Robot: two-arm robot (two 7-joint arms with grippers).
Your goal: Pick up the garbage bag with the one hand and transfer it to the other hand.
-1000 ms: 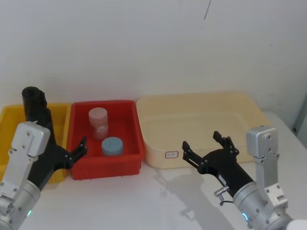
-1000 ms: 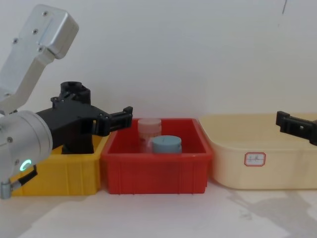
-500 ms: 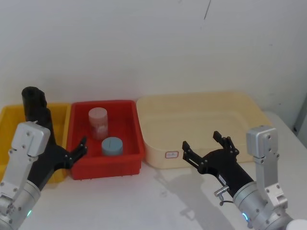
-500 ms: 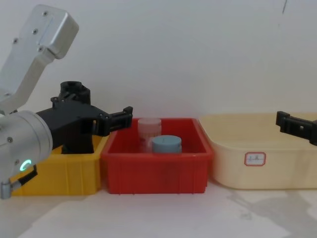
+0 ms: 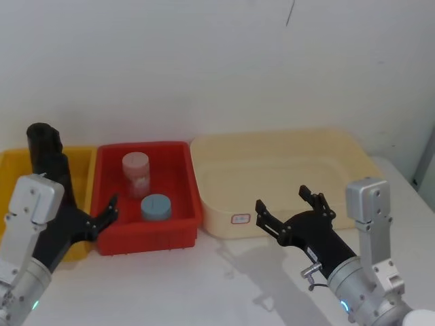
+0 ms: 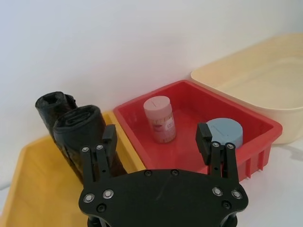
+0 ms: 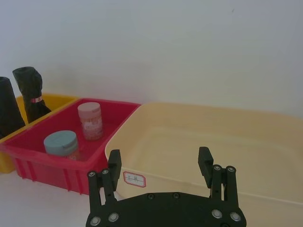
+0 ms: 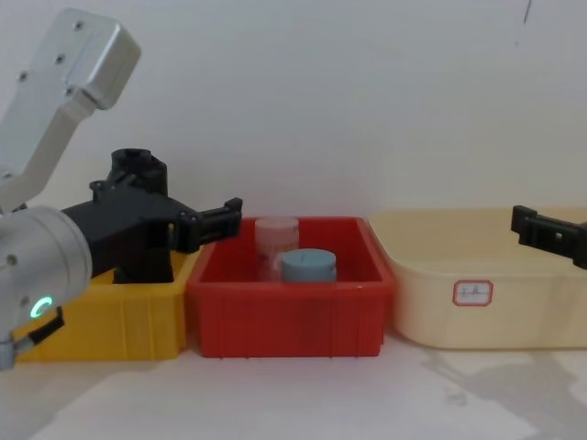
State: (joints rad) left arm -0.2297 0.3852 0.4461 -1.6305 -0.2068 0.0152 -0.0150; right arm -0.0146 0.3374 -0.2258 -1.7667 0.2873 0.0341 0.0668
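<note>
Two black crinkly rolls stand upright in the yellow bin (image 6: 33, 189). The garbage bag (image 6: 80, 130) is the nearer, plain one, also at the edge of the right wrist view (image 7: 6, 106). Behind it stands the roll with a small red mark (image 7: 30, 92). My left gripper (image 6: 156, 142) is open and hovers just in front of the bag without touching it, one finger before the bag and the other over the red bin (image 6: 258, 142). In the head view the left gripper (image 5: 92, 210) sits at the seam of the yellow and red bins. My right gripper (image 5: 283, 200) hangs open and empty before the cream tub (image 5: 224, 204).
The red bin (image 5: 183, 197) holds a pink jar (image 5: 134, 173) and a blue-lidded jar (image 5: 155, 206). The wide cream tub (image 8: 431, 312) is to its right, with a small label on its front wall. A white wall stands close behind the bins. White tabletop lies in front.
My left arm has edged slightly to the left. The right gripper and the objects have not moved.
</note>
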